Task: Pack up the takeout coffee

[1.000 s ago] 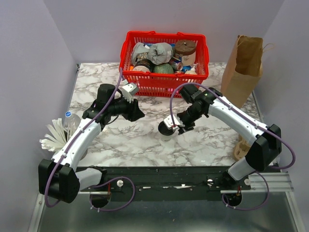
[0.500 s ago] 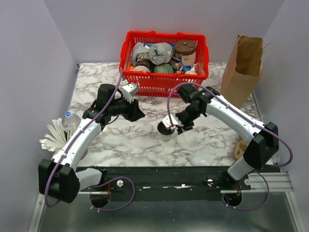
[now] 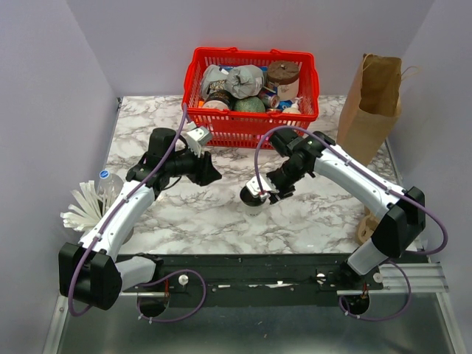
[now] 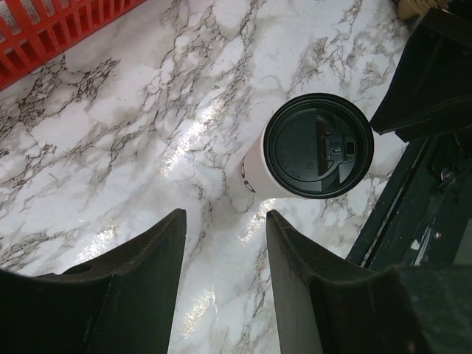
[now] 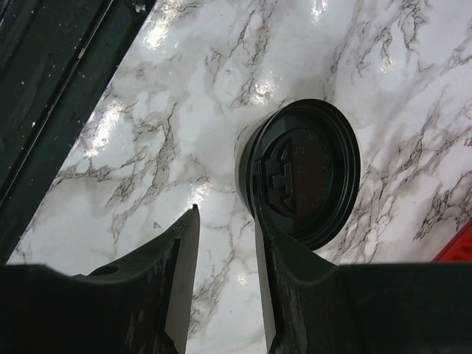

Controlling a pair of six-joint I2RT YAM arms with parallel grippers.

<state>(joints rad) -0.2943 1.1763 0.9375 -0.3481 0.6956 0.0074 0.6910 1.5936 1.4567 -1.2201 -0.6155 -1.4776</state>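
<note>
- The takeout coffee (image 3: 251, 203), a pale paper cup with a round black lid, stood upright on the marble-patterned table (image 3: 199, 217) near its middle, at about 6 o'clock from a red basket (image 3: 251, 130).
- The right gripper (image 3: 259, 193) hung directly over the cup in the overhead view and covered part of the lid.
- In the right wrist view, the right gripper (image 5: 225, 221) had its fingers slightly parted with only bare table between them. It was released and gripped nothing.
- In that same view, the cup's black lid (image 5: 306, 173) sat outside the fingers, at about 2 o'clock from the fingertips. It lay right against the outer side of one finger, but contact could not be judged.
- The left gripper (image 3: 209, 171) hovered at about 10 o'clock from the cup, apart from it.
- In the left wrist view, the left gripper (image 4: 225, 221) was about half open and empty. The coffee (image 4: 318, 145) stood beyond its tips at about 1 o'clock.
- The basket, full of mixed groceries, sat at the table's 12 o'clock edge.
- A brown paper bag (image 3: 372, 103) stood upright at 3 o'clock from the basket.
- A clear water bottle (image 3: 107, 183) stood at the table's 9 o'clock edge.
</note>
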